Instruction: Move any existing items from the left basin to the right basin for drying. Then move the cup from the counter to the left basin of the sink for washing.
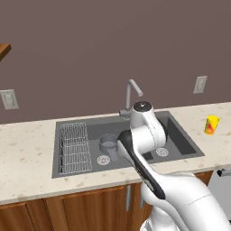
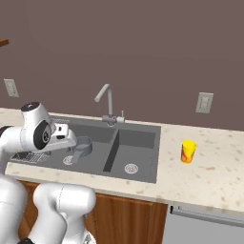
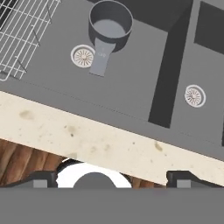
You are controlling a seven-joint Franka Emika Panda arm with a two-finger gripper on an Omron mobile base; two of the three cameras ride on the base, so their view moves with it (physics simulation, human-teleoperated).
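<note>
The saucepan [image 3: 110,22] stands upright in the left basin [image 3: 131,83], its flat handle [image 3: 101,57] pointing toward the front bench edge. The handle end lies just beside the round drain [image 3: 82,56]. The wire rack [image 3: 24,30] occupies the far left part of the same basin, apart from the saucepan. In the left base view the saucepan [image 1: 108,143] sits between the rack [image 1: 75,147] and the arm.

A raised divider [image 3: 168,74] separates the left basin from the right basin [image 3: 205,65], which contains only its own drain [image 3: 194,96]. The faucet [image 2: 106,102] rises behind the sink [image 2: 143,178], near the divider.

The cup [image 2: 188,151] stands upright on the bench [image 2: 214,176] to the right of the sink, well apart from the saucepan. It is also seen in the left base view [image 1: 211,125].

The pincer [image 3: 112,178] hangs above the front bench strip, short of the left basin. Its fingertips [image 3: 43,178] are spread wide apart and hold nothing.

Two wall outlets [image 1: 9,99] [image 1: 200,84] are set in the wall behind the bench.
</note>
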